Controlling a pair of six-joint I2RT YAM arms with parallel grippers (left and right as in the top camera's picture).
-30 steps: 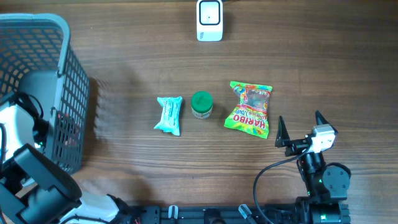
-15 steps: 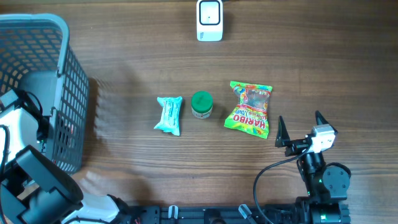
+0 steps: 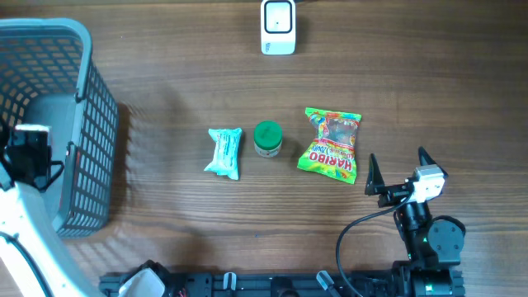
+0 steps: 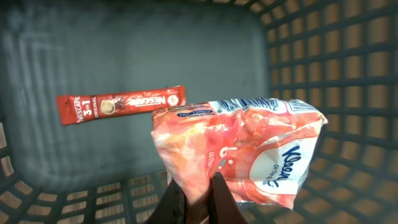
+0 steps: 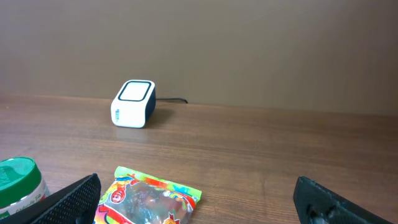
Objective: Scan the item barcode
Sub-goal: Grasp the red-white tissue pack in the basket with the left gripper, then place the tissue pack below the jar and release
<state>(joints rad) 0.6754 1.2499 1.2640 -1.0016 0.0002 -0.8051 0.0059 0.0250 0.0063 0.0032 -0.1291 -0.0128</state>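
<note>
Left tool [image 4: 198,190], spread a second ago, now pinches the pink tissue pack [image 4: 249,155] inside the basket [image 4: 329,81]; right tool [image 3: 397,158] stays spread.

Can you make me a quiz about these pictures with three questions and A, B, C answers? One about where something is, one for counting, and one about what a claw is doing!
1. Where is the red coffee stick?
A) in the basket
B) on a plate
C) in a cup

2. How many items lie in a row on the table?
A) one
B) three
C) six

3. What is the left gripper doing?
A) standing wide open
B) shut on the pink tissue pack
C) holding a spoon

Answers:
1 A: basket mesh surrounds it.
2 B: teal pack, green-lidded jar, candy bag.
3 B: it pinches the pack's lower edge.
</note>
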